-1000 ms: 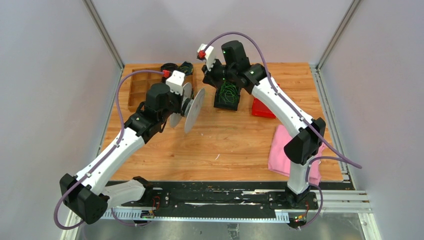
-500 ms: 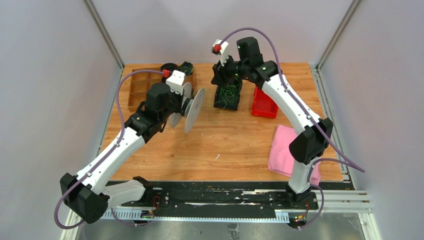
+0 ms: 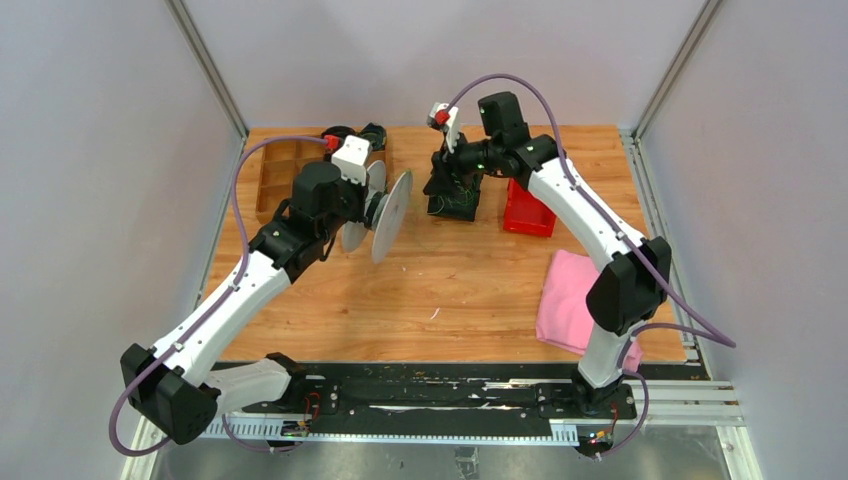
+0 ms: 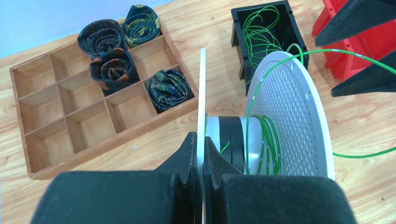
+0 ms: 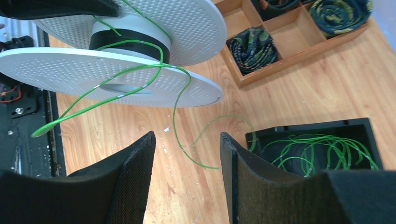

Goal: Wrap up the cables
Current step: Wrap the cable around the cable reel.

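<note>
A white perforated spool (image 3: 390,212) is held on edge above the table; my left gripper (image 4: 201,144) is shut on its thin near flange. Green cable (image 4: 268,140) is wound in a few turns around the hub. A loose strand of that cable (image 5: 177,116) hangs off the spool (image 5: 116,79), curls over the wood and runs into the black box (image 5: 308,128), where more green loops (image 5: 322,149) lie. My right gripper (image 5: 187,140) hovers open beside the box with nothing between its fingers; it sits over the box (image 3: 458,200) in the top view.
A wooden divided tray (image 4: 18,116) at the back left holds dark rolled bundles (image 4: 168,88). A red bin (image 3: 527,212) stands right of the black box. A pink cloth (image 3: 565,300) lies at the right edge.
My right gripper has opened and swung right and down toward the black box. The left arm and spool have barely moved.
</note>
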Tool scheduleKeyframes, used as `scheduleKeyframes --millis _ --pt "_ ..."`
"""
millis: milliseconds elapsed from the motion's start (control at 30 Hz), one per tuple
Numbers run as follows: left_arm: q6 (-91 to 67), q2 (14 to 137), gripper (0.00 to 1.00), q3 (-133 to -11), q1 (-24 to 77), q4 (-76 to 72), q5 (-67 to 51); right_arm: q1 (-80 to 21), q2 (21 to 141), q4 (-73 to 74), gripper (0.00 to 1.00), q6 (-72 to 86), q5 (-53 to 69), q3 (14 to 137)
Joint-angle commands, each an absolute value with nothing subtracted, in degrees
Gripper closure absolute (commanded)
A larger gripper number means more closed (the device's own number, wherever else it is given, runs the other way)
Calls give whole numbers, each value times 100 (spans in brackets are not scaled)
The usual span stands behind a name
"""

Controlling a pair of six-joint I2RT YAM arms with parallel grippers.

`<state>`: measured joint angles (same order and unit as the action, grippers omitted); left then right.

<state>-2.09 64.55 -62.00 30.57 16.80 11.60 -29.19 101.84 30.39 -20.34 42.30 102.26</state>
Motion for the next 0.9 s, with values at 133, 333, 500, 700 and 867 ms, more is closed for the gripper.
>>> scheduleKeyframes --millis 133,333,500,700,867 --pt "-330 6409 100 -6530 3076 1397 1055 -2892 10475 1966 47 -996 5014 9535" --pt "-367 6421 100 -6556 3076 1397 1015 -2892 10607 1444 46 -523 5117 9066" --pt "-382 6412 100 -6569 3076 1415 998 -2925 10814 1373 46 -439 5155 9025" --pt "-412 6411 100 -6566 3076 1416 993 -2953 10933 1479 73 -508 5135 9178" --pt "-439 6382 100 -6558 3076 1415 960 -2718 10872 1688 97 -523 4571 9470"
